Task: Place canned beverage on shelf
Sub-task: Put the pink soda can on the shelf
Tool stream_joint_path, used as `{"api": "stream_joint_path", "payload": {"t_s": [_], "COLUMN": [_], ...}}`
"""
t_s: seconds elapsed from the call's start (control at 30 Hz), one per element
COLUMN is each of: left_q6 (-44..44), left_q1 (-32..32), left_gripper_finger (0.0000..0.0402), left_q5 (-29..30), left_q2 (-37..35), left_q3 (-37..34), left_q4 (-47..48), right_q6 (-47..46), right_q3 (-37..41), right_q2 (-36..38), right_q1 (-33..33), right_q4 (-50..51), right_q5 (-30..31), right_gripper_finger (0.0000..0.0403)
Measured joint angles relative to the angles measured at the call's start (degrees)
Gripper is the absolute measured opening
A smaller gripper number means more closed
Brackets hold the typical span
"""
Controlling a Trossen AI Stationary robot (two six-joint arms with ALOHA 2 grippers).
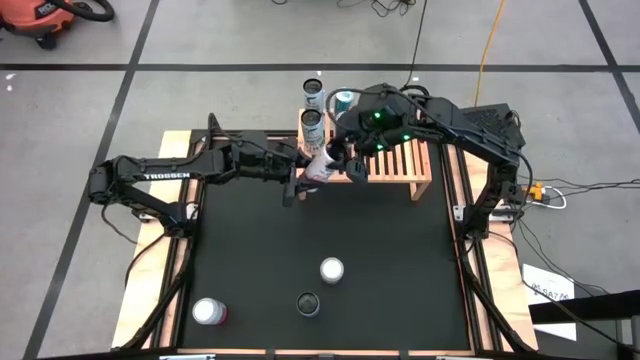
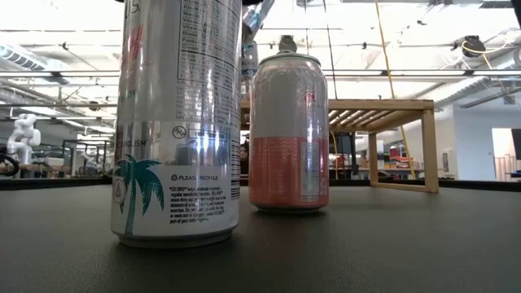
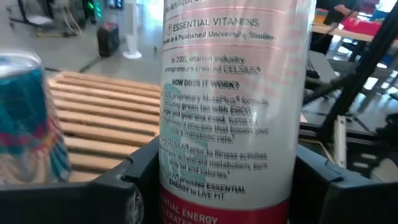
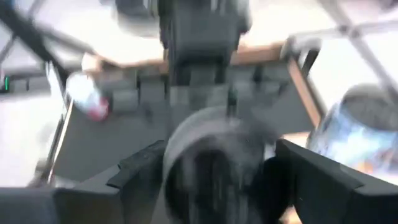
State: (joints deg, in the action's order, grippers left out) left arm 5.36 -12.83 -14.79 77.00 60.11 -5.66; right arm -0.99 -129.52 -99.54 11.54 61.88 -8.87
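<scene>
The tall white can (image 3: 233, 112) stands between the fingers of my left gripper (image 3: 224, 180), which sit close at either side, and my right gripper (image 1: 345, 155) straddles its top from above, fingers spread; which of us bears it I cannot tell. The shelf (image 1: 400, 165) lies just beyond with three cans (image 1: 314, 95) on its far end, so this one is not yet set down.

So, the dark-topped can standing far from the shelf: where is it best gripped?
Probably the dark-topped can by its round side wall, about mid-height, fingers level. It stands upright, and the silver-topped can is close beside it, so coming from the side away from that neighbour looks safest.
</scene>
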Motion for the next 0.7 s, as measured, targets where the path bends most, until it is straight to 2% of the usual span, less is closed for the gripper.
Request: {"api": "stream_joint_path", "payload": {"t_s": [0.2,0.43,0.57,0.7], "left_q6": [0.0,-0.2,-0.2,-0.2], "left_q1": [-0.6,-1.9,-2.2,-2.3], "left_gripper_finger": [0.023,0.0236,0.0237,0.0238], "left_q5": [1.0,0.9,0.6,0.6], "left_q2": [-0.1,-1.1,-1.3,-1.3], "left_q3": [-0.3,-0.1,-0.1,-0.1], "left_q4": [-5.1,-9.6,-14.4,-15.9], "right_q6": [-0.3,0.0,-1.8,-6.4], "right_q3": [-0.1,2.2,13.9,34.0], "right_q2": [1.4,8.6,15.6,24.1], "right_q1": [-0.1,1.0,1.9,2.0], "right_q4": [-4.4,-7.1,-16.0,-37.5], "right_q5": [6.4,11.3,11.9,9.7], "right_gripper_finger": [0.0324,0.0328,0.0328,0.0328]}}
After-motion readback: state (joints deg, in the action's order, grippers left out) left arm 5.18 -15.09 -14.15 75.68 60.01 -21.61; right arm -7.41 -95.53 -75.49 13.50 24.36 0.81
